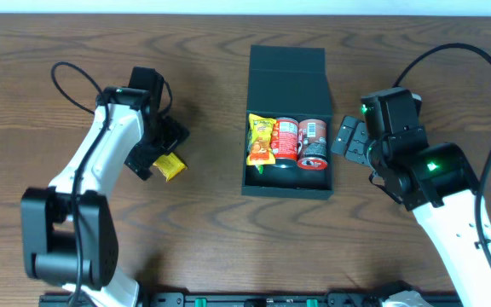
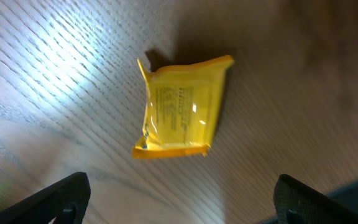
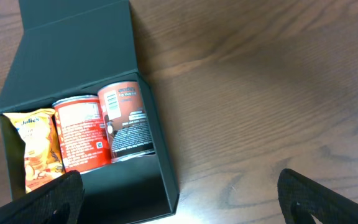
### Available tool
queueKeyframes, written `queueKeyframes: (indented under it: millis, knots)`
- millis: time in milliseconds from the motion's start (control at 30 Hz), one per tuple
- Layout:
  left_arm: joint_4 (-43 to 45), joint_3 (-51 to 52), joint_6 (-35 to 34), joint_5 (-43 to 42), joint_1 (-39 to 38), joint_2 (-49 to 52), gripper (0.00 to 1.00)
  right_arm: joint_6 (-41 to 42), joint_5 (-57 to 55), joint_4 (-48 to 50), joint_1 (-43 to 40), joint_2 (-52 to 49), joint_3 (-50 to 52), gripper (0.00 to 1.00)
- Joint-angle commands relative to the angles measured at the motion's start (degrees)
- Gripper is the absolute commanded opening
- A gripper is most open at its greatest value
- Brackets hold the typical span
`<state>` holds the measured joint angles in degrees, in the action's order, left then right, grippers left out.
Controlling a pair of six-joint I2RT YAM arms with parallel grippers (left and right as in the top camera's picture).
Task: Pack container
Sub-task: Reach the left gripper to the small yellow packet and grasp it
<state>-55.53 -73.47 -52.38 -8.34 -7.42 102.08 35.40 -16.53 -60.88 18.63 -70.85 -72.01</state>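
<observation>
Overhead: yellow packet (image 1: 170, 166) lies well left of open container (image 1: 286, 78).

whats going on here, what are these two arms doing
Two robot arms are packing a dark green container, which lies open mid-table with a snack bag and two red cans already inside. The left gripper is open over a small yellow packet on the table, left of the container, not gripping it. The right gripper is open beside the container's right wall, holding nothing.
</observation>
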Motion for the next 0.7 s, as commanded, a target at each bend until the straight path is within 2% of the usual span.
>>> queueKeyframes:
  millis: [0, 233, 667]
  knots:
    - [-0.3, 0.3, -1.9, 1.3, -0.2, 3.2, 0.95, 0.5, -1.3, -0.2, -0.5, 0.0, -0.2, 0.99]
    - [0.0, 0.3, -1.9, 2.1, -0.3, 7.0, 0.96, 0.5, -1.3, -0.3, -0.5, 0.0, -0.2, 0.99]
    - [4.9, 0.3, -1.9, 4.3, -1.0, 7.3, 0.95, 0.5, -1.3, -0.6, -0.5, 0.0, -0.2, 0.99]
